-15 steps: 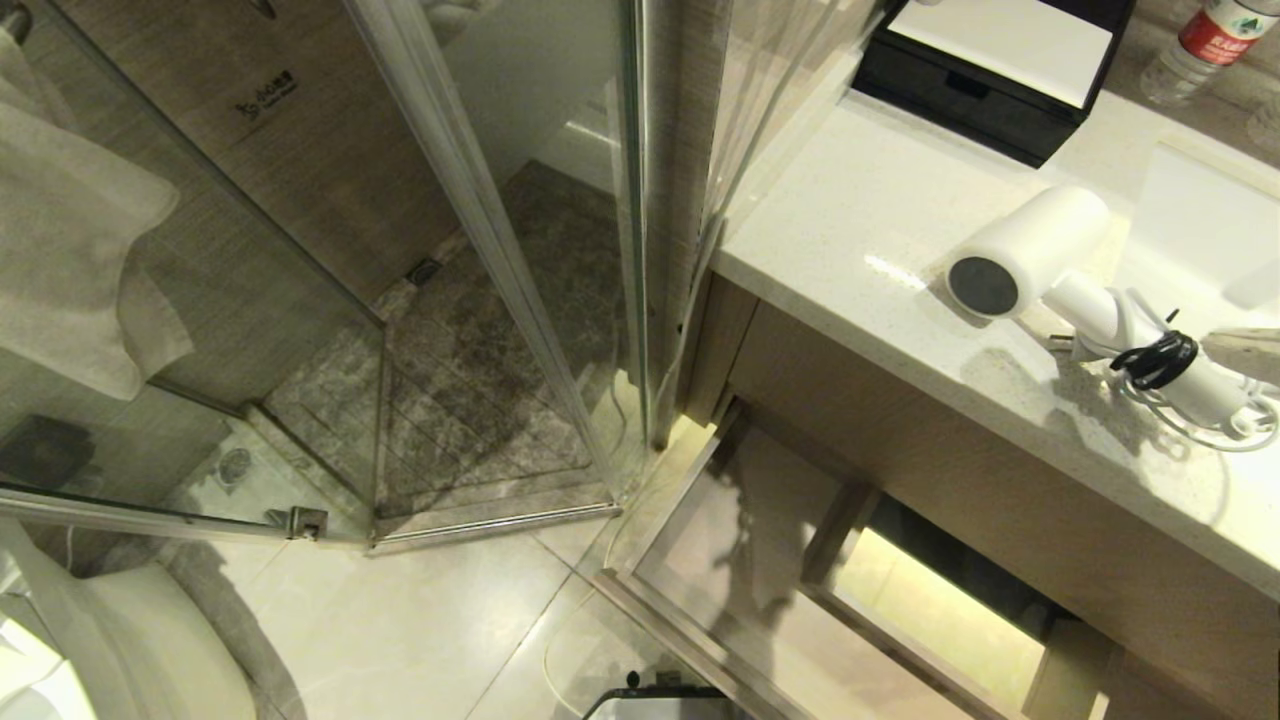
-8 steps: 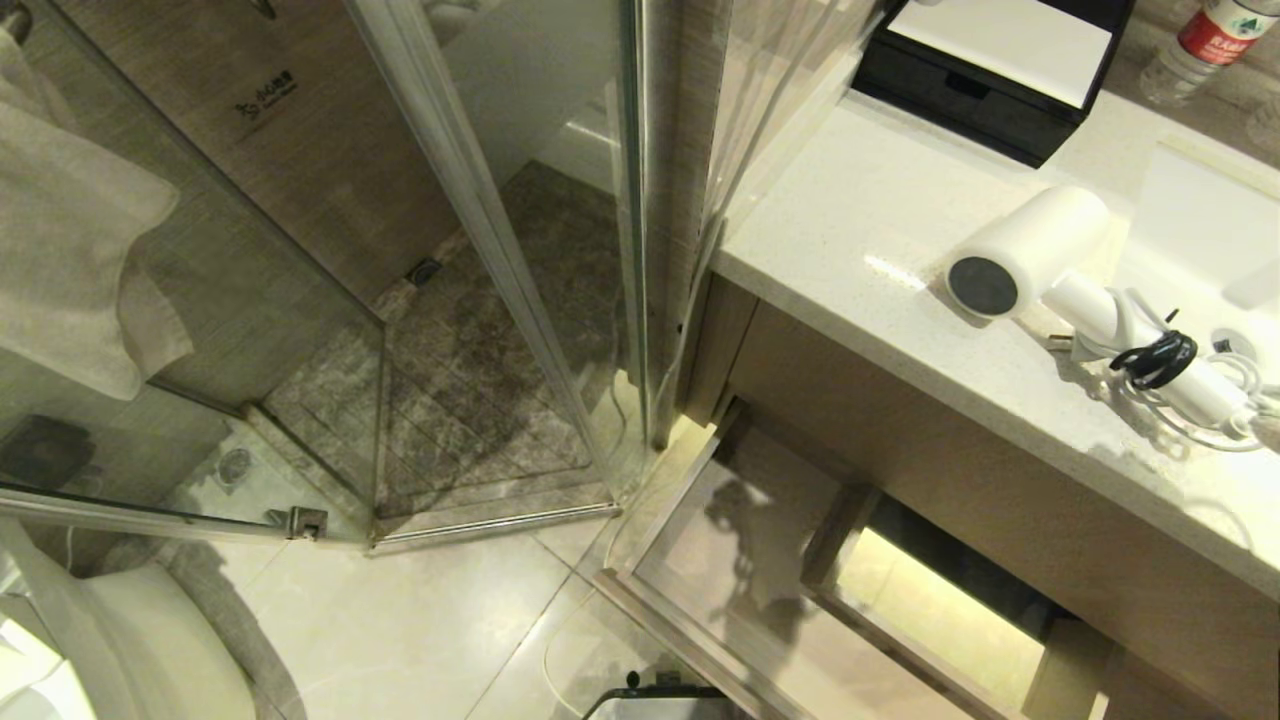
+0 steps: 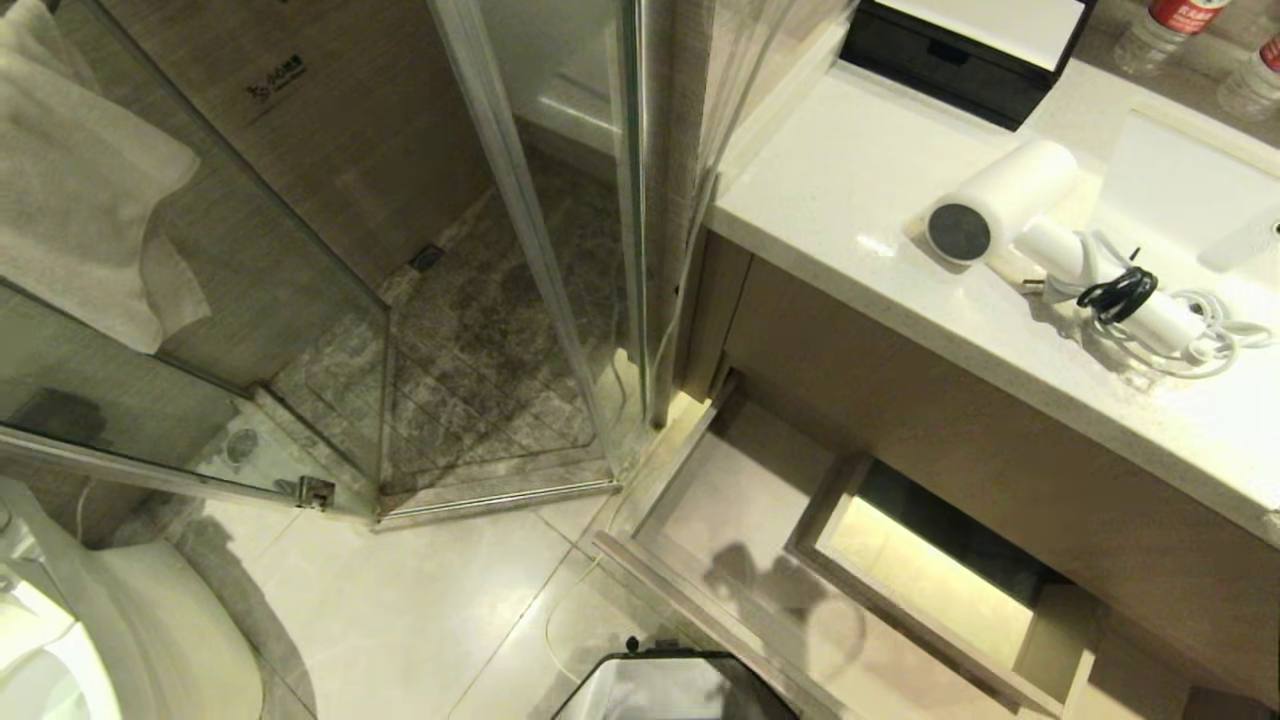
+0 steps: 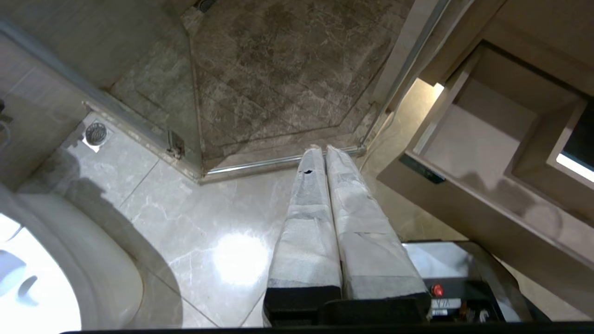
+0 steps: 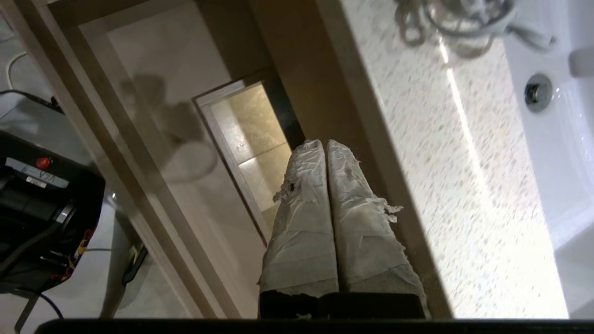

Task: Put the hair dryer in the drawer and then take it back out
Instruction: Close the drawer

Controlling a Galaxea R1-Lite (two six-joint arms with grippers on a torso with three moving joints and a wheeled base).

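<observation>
Nearest, low beneath the countertop (image 3: 860, 190): the drawer (image 3: 700, 510), pulled wide open, with bare wood-grain floor and a box-shaped cut-out (image 3: 930, 575) toward the cabinet side; small black plate (image 4: 421, 168) on its low front, seen in the left wrist view. Above that drawer and in front of the countertop's edge, per the right wrist view: right gripper (image 5: 326, 147), taped fingers (image 5: 304, 185) pressed flat together, clenched on nothing, aimed toward the cabinet face below the countertop. Off beyond the countertop's left end, over pale floor tile: left gripper (image 4: 321, 149), fingers likewise pressed tight and empty, aimed down at the threshold of the glass shower. Neither arm visible from the head camera. Farther, up on the countertop, just beside the sink basin (image 3: 1180, 190): the hair dryer (image 3: 1000, 205), lying on its side, barrel's long axis running diagonally, grey mesh rear grille facing the countertop's front edge, nozzle end toward the back. Handle stretched away toward the right along the countertop, white cord (image 3: 1195, 335) bundled beside it, cinched with a black strap. Farthest, at the countertop's back: a black box with a white top (image 3: 960, 40).
</observation>
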